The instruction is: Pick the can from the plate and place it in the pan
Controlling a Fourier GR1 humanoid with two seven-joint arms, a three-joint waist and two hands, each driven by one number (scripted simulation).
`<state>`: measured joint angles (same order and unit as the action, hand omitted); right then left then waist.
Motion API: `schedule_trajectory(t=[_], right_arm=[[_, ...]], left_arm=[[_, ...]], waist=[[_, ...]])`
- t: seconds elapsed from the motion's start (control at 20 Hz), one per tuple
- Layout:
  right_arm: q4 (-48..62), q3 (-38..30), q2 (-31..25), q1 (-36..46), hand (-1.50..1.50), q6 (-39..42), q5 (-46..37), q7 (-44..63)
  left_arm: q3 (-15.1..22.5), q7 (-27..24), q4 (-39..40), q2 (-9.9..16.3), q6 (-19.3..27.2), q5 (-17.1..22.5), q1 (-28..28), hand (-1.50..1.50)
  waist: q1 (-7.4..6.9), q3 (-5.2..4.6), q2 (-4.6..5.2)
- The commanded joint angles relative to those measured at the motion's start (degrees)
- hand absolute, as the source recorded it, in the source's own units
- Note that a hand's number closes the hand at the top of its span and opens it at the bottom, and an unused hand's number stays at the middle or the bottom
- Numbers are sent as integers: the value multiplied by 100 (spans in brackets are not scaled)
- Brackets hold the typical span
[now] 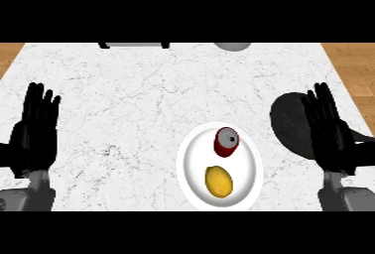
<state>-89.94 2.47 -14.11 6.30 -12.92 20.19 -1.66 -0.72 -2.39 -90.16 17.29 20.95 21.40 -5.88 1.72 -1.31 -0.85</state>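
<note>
A red can [226, 142] with a grey lid stands on the upper part of a white plate [194, 163] in the lower middle of the counter. A yellow lemon [218, 181] lies on the same plate, nearer to me. The dark pan [289, 119] sits at the right, partly hidden behind my right hand [326, 131]. That hand is open, fingers straight up, right of the plate and apart from the can. My left hand [35, 131] is open too, fingers up, resting at the far left edge.
The white marble counter [132, 99] spreads between my hands. A dark object [134, 44] and a grey round object [233, 46] lie at the far edge. Wooden floor [355, 64] shows past the counter's sides.
</note>
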Motion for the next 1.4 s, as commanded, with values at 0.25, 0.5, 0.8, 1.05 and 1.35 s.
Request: schedule_trajectory(t=[0.25,0.5,0.8,1.05,1.35], right_arm=[[709,1265,-400,622,150,1492,-712,-227],[148,924,-657,-618,-150,-753,-2599,-1425],[-1960,853,-1706,-1782,-150,-833,-3270,-397],[-2917,911,-2828,-1686,-150,149,-3825,1264],[-4418,563,-3399,-872,-150,1306,-3308,3856]], left_arm=[[620,68,503,634,-530,-849,-508,0],[461,383,648,612,-598,-600,-523,0],[629,281,733,437,-595,-809,-495,0],[710,477,787,409,-498,-960,-713,0],[645,345,929,364,-664,-967,-802,0]], waist=[[-262,139,167],[116,126,54],[62,116,45],[10,107,61],[-119,112,81]])
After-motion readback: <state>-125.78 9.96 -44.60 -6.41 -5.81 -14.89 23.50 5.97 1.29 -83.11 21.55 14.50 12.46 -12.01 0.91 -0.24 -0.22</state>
